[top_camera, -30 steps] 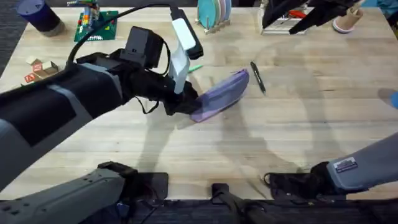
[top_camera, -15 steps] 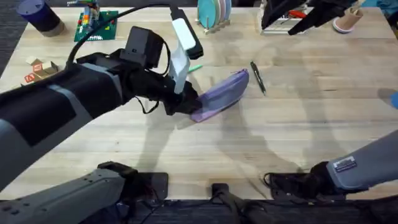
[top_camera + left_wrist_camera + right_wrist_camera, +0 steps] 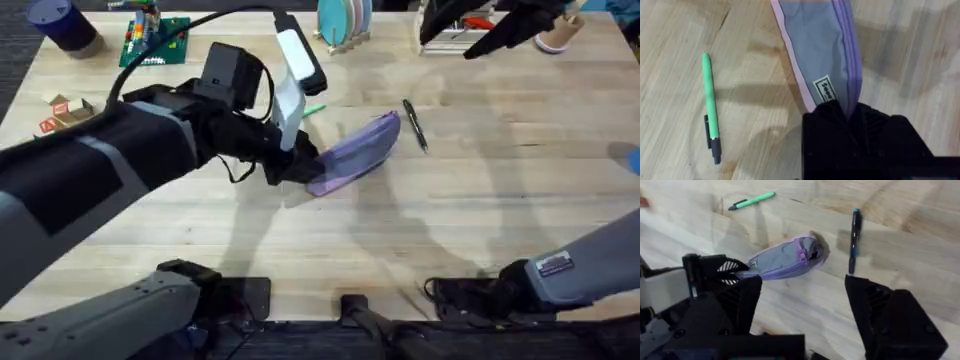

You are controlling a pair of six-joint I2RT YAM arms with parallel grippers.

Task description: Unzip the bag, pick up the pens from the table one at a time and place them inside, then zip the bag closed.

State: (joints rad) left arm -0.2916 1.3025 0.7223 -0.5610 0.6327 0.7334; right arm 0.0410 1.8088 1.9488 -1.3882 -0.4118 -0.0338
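Note:
The lavender bag (image 3: 358, 148) lies slanted in the middle of the table (image 3: 480, 200). My left gripper (image 3: 303, 168) is shut on the bag's near-left end; in the left wrist view the black fingers (image 3: 847, 117) pinch the fabric (image 3: 820, 45) by the zipper edge. The green pen (image 3: 710, 107) lies just beyond the bag, partly hidden under the left arm (image 3: 314, 108). The black pen (image 3: 414, 124) rests right of the bag's far end. My right gripper (image 3: 447, 46) hangs open high over the table; its view looks down on the bag (image 3: 785, 260), green pen (image 3: 752, 200) and black pen (image 3: 854, 240).
Along the far edge stand a purple cup (image 3: 60, 25), a green board (image 3: 155, 40), a plate rack (image 3: 345, 20) and a mug (image 3: 555, 35). A few small wooden blocks with red on them sit near the left edge. Bare wood lies in front of the bag.

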